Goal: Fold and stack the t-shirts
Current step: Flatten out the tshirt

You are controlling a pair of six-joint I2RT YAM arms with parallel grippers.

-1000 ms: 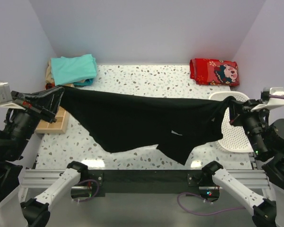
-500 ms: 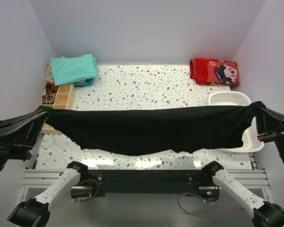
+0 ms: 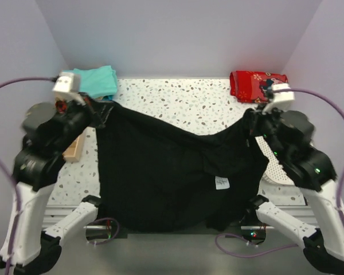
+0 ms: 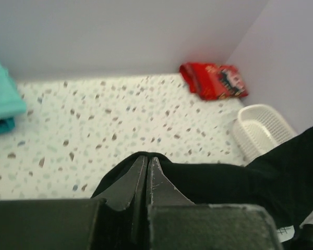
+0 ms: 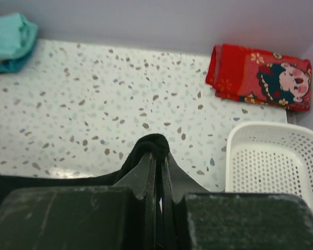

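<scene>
The left pincer [image 4: 147, 159] and the right pincer [image 5: 157, 147] are each shut tight on a pinch of the black t-shirt [image 3: 160, 172]. The shirt hangs between the two raised arms above the counter [image 3: 178, 102]. Its top edge sags in the middle, and the rest drapes down toward the near edge, where its lowest part covers the rail between the arm bases. A small white patch [image 3: 221, 182] faces the overhead camera. Whether the pinched corners are shoulders or hem cannot be told from here. The step in hand looks like spreading the garment so it can be laid flat for folding. To do that well, the robot should keep both grips closed and ease the arms apart until the sagging edge runs straight. It should also hold both pincers at the same height so the cloth does not skew. The shirt should then be carried toward the back so its lower part lands on the counter rather than spilling off the front, and lowered so the hanging end touches first and the rest rolls out smooth. The spread should stop short of the folded teal t-shirts [image 3: 94, 80] at the back left, the red printed cloth [image 3: 255, 86] at the back right, and the white basket [image 5: 271, 156] near the right arm.
</scene>
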